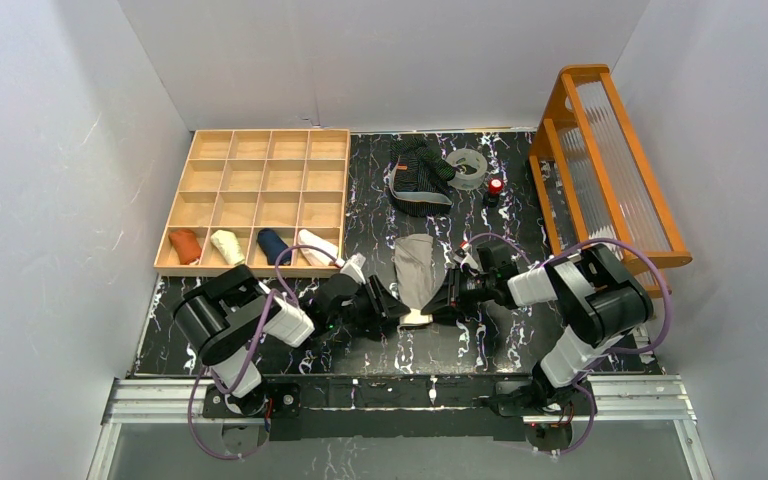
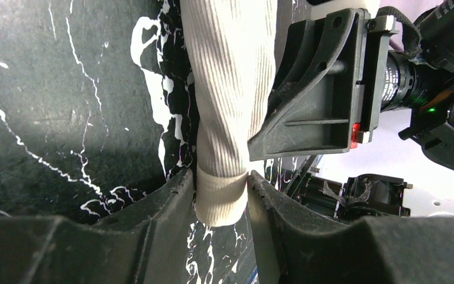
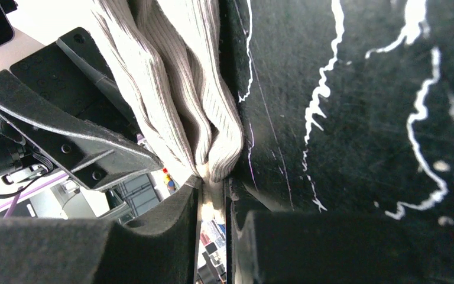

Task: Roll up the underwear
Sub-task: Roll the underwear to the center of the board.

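Note:
The beige-grey ribbed underwear (image 1: pixel 418 266) lies folded long and narrow on the black marbled table (image 1: pixel 520 340), between my two arms. My left gripper (image 1: pixel 406 313) reaches in from the left, and its fingers press both sides of the garment's pale waistband end (image 2: pixel 220 198). My right gripper (image 1: pixel 440 304) comes from the right and is shut on the bunched folds at the same near end (image 3: pixel 216 160). Each wrist view shows the other gripper close beside the cloth. The black striped underwear (image 1: pixel 420 176) lies crumpled at the back of the table, away from both grippers.
A wooden compartment tray (image 1: pixel 260 165) sits at the back left, with several rolled garments in its front row. A clear tape ring (image 1: pixel 467 166) and a small red-topped object (image 1: pixel 495 186) lie beside the black garment. An orange rack (image 1: pixel 610 160) stands on the right.

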Available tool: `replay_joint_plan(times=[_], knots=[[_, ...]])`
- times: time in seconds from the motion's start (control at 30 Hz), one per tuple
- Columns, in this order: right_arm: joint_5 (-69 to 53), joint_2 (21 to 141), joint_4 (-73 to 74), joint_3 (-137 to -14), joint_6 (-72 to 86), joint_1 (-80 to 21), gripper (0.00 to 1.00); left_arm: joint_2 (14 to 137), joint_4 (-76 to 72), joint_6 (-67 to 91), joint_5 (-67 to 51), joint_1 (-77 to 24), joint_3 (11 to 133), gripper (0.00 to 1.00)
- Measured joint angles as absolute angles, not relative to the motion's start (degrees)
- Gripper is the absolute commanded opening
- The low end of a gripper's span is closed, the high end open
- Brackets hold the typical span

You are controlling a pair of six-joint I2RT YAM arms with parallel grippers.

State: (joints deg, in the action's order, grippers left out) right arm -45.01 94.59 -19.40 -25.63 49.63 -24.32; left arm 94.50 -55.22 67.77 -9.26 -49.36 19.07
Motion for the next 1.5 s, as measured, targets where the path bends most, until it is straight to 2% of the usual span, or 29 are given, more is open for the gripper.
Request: replay_joint_plan(times=[0.1,0.23,0.33,0.4,0.5,0.67,0.73,0.97,1.1,1.2,1.33,1.5], knots=[[-45.5,95.0,-20.1,-25.6,49.6,-24.4,0.11,95.5,-55.8,67.6,-9.0,-49.4,19.8,0.38],[-45.5,95.0,-20.1,-25.6,49.6,-24.4,0.12,96.5,-55.7,67.0,-8.7,-49.4,20.9,0.3],[-45.6,95.1,-20.3,-25.6,49.6,-24.4,0.12,96.9,-55.7,66.7,-8.3,-49.4,20.9,0.21],[-45.7,95.3,-20.7,-25.6,49.7,-24.5,0.15,97.4,-55.8,66.5,-8.3,-49.4,21.0,0.1],[-45.8,95.4,-20.9,-25.6,49.7,-24.6,0.29,98.2,-56.4,65.9,-8.8,-49.3,21.4,0.01],[-46.8,94.6,-19.3,-26.9,48.6,-24.7,0.67,97.4,-54.6,63.0,-9.0,-49.3,22.0,0.0],[-46.2,93.0,-16.8,-28.8,46.3,-25.3,0.73,96.1,-51.0,60.7,-9.0,-49.2,23.0,0.0],[-34.7,85.6,-10.6,-31.7,36.9,-25.5,0.74,87.7,-33.2,50.9,-9.7,-47.6,25.4,0.0],[-29.0,78.5,-15.7,-27.6,31.6,-27.2,0.76,83.4,-23.9,45.6,-11.0,-45.0,26.2,0.0],[-24.2,73.6,-20.4,-25.3,23.6,-33.5,0.76,81.4,-17.4,41.7,-12.3,-43.0,27.6,0.0],[-20.3,71.5,-25.7,-24.9,2.8,-44.5,0.69,80.6,-11.1,36.7,-14.7,-40.6,29.7,0.0],[-17.5,71.6,-28.0,-22.1,-22.2,-49.9,0.68,80.6,-6.0,31.1,-18.5,-37.6,31.6,0.0]])
